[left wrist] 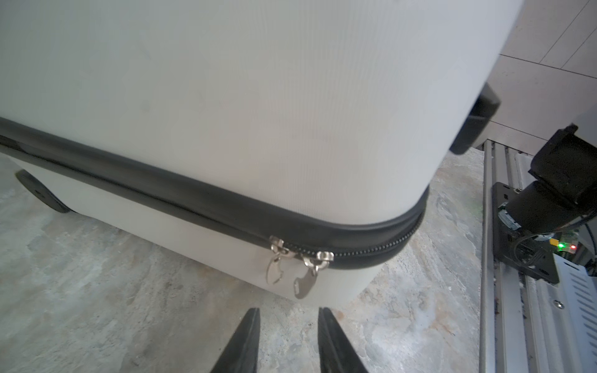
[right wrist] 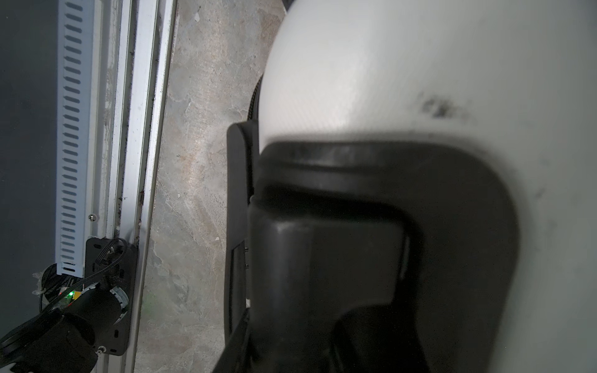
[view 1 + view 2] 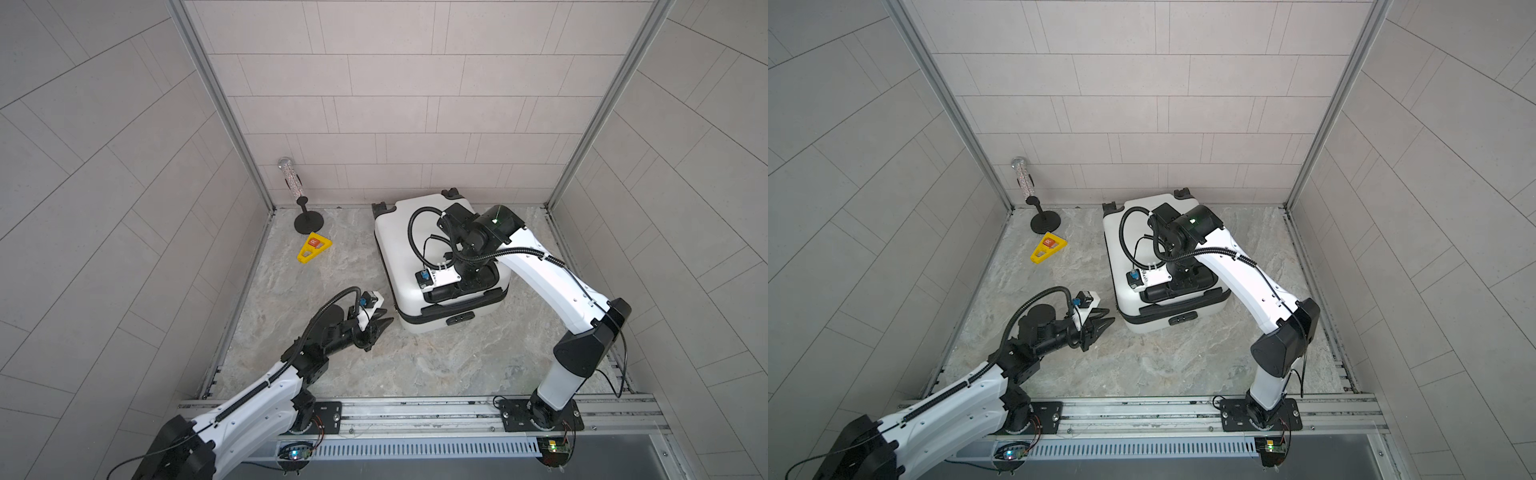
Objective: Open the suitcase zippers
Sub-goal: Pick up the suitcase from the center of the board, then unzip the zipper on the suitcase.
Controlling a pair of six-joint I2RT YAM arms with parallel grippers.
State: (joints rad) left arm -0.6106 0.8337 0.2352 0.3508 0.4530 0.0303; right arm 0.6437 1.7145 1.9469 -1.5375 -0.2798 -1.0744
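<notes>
The white suitcase [image 3: 399,249] [image 3: 1121,249] lies flat on the stone floor, wheels toward the back wall. Its black zipper band [image 1: 226,206] runs round the rim. Two metal zipper pulls [image 1: 274,271] [image 1: 305,284] hang side by side near the front left corner. My left gripper [image 3: 384,318] [image 3: 1106,316] [image 1: 289,310] hovers just short of those pulls, open by a narrow gap with only floor between its fingers. My right gripper [image 3: 469,282] [image 2: 305,323] reaches down into the black handle panel [image 2: 452,193] on top, one finger on either side of the handle.
A yellow triangular piece with an orange tag [image 3: 313,247] lies at the back left. Behind it stands a glittery tube on a black stand [image 3: 305,222]. An aluminium rail [image 3: 415,409] carrying both arm bases runs along the front. Tiled walls enclose three sides.
</notes>
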